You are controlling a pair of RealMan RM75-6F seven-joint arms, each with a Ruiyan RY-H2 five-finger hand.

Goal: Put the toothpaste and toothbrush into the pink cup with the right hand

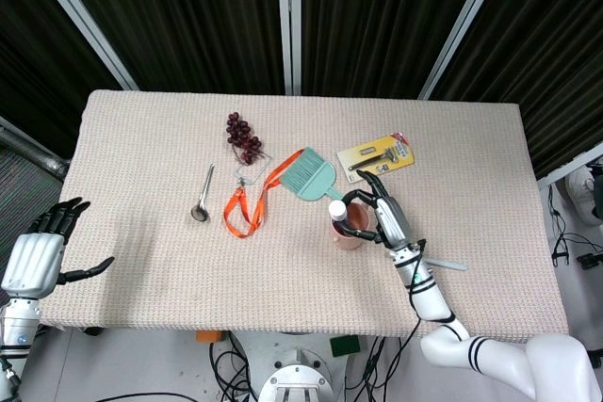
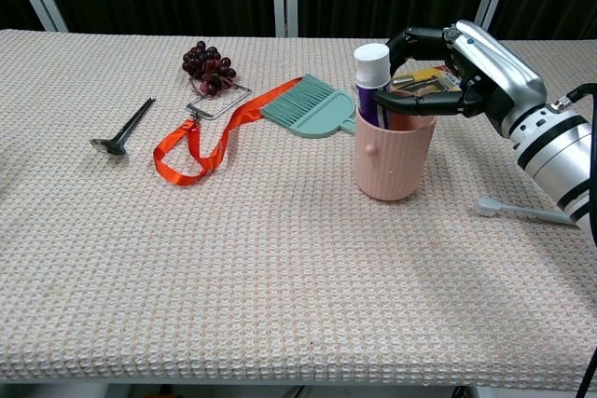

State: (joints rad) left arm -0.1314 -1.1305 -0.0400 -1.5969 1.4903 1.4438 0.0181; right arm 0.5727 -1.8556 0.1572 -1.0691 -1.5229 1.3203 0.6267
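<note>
Toothbrush [image 2: 527, 212] lies flat just beside my right forearm, nearer me than the cup [image 2: 393, 157], long axis left-right, head toward the cup. My right hand [image 2: 466, 67] curls around the toothpaste [image 2: 371, 84], which is upright in the cup; I can't tell if it's gripping. Left hand [image 1: 38, 249] is far off, holding nothing.

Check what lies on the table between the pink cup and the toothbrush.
Nothing: in the chest view, only bare woven tablecloth runs from the pink cup to the toothbrush. The right hand hovers above, by the cup's rim.
</note>
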